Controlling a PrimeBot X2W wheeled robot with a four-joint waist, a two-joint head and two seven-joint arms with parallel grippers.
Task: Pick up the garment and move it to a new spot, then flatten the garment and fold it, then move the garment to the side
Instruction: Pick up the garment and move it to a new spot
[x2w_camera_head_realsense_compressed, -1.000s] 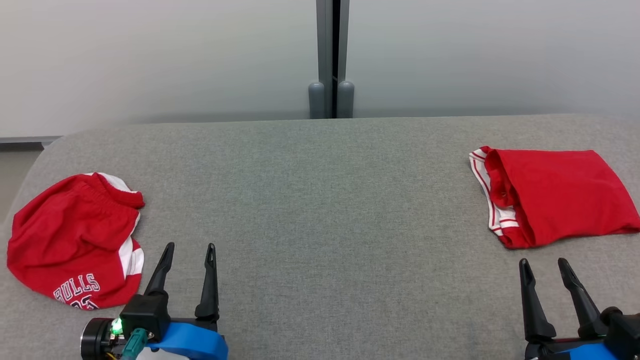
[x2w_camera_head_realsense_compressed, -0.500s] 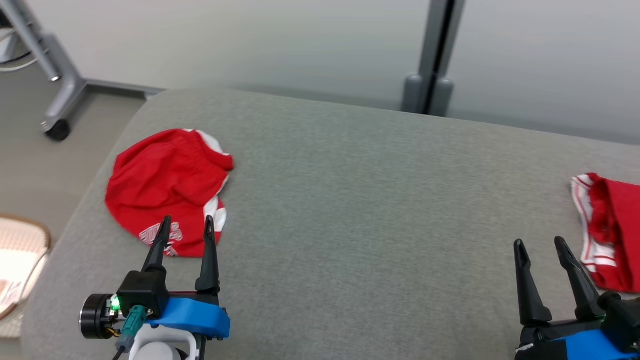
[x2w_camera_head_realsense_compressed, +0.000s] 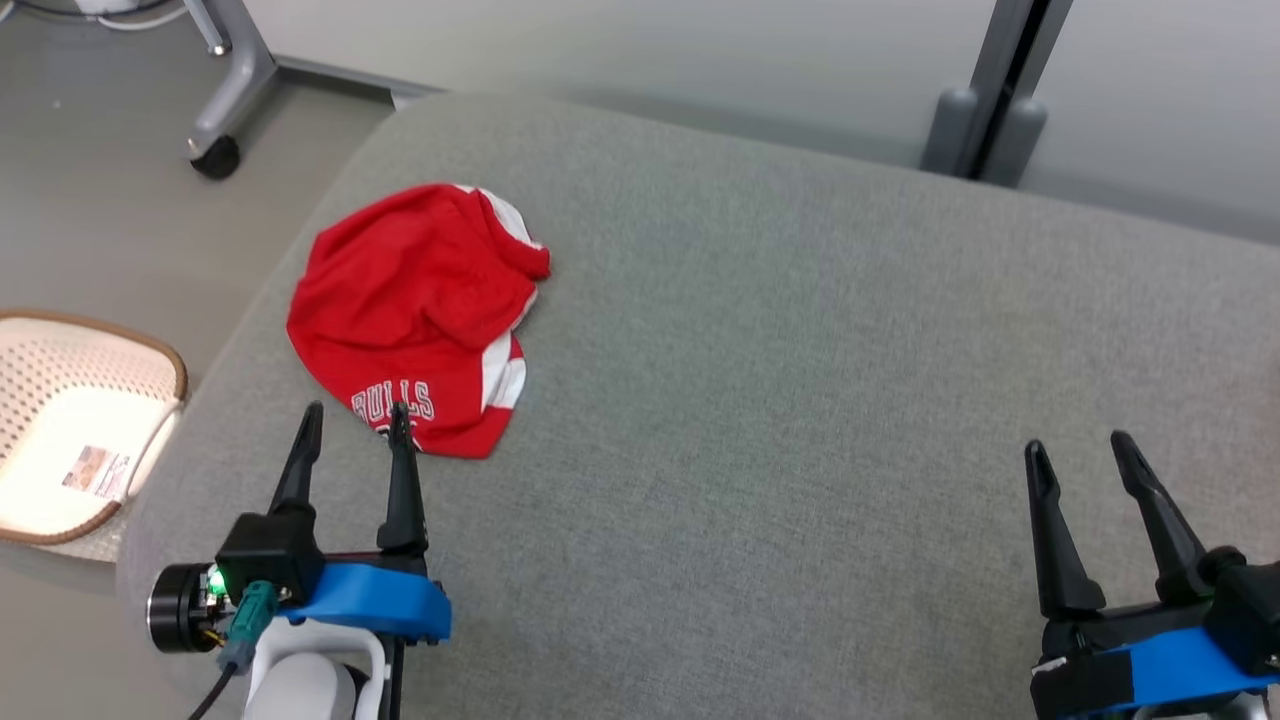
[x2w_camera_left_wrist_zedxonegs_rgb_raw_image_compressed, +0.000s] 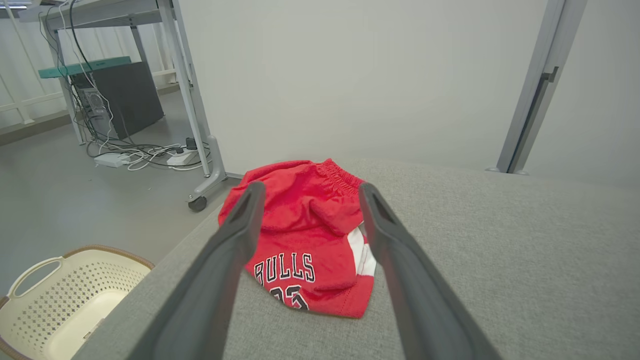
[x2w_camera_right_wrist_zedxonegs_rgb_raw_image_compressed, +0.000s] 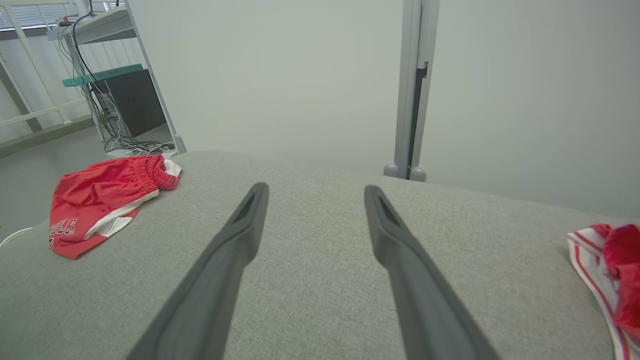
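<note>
Dark fingers (x2w_camera_head_realsense_compressed: 404, 480) — blue wrist cuffs (x2w_camera_head_realsense_compressed: 372, 608)

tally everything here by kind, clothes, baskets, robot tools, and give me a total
red garments: 2 (Bulls shorts, striped garment)
basket: 1
tools, both open: 2 (left tool, right tool)
total: 5

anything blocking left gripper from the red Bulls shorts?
Nothing visible. The open left gripper points straight at the red Bulls shorts, which lie crumpled on the grey cushion. In the head view its fingertips overlap the near hem but are still short of it, with nothing lying between them.
</note>
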